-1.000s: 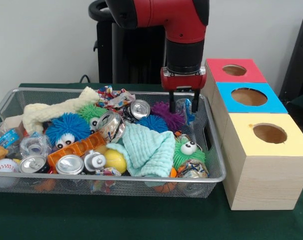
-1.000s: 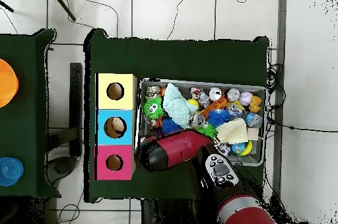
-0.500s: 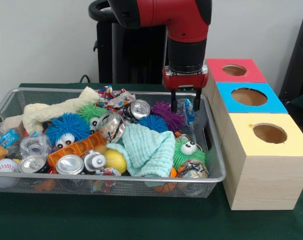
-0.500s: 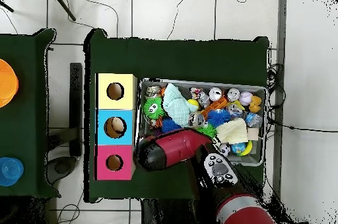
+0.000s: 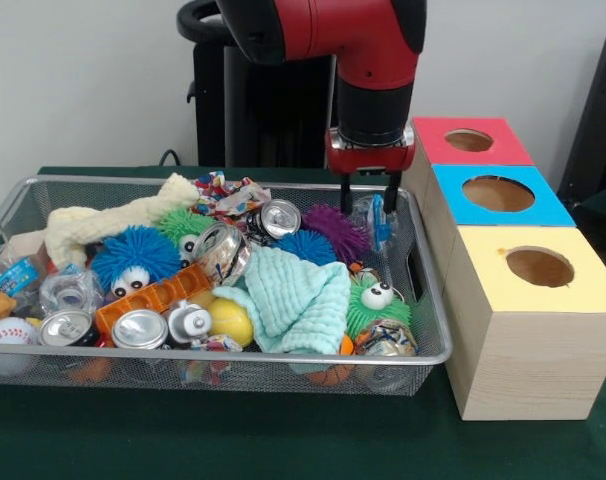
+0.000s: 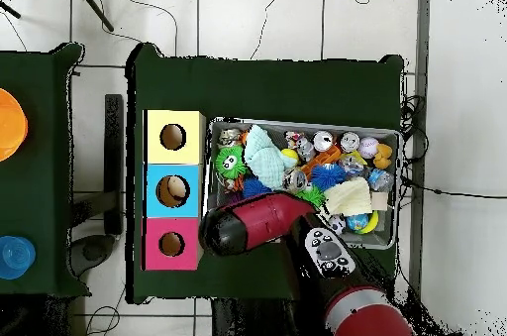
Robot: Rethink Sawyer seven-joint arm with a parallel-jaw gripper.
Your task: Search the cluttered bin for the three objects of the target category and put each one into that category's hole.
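The wire mesh bin (image 5: 283,357) is full of clutter. My gripper (image 5: 369,208) hangs over its far right corner. Its fingers are open around a small see-through bottle (image 5: 376,228) with a blue-and-white label, standing in the bin. A second such bottle (image 5: 15,275) lies at the bin's left edge, with a crumpled clear one (image 5: 71,290) beside it. The blue-topped box's hole (image 5: 498,193) is to the right of my gripper. In the overhead view my arm (image 6: 259,228) hides the gripper; the bin (image 6: 398,168) and blue-topped box (image 6: 156,190) show.
A red-topped box (image 5: 470,140) and a yellow-topped box (image 5: 538,267) flank the blue one. The bin also holds drink cans (image 5: 140,329), fuzzy googly-eyed balls (image 5: 135,257), a mint cloth (image 5: 298,295) and a cream cloth (image 5: 113,217). A black pedestal (image 5: 243,100) stands behind.
My gripper has shifted slightly toward the bin's far side, with the bottle between its open fingers.
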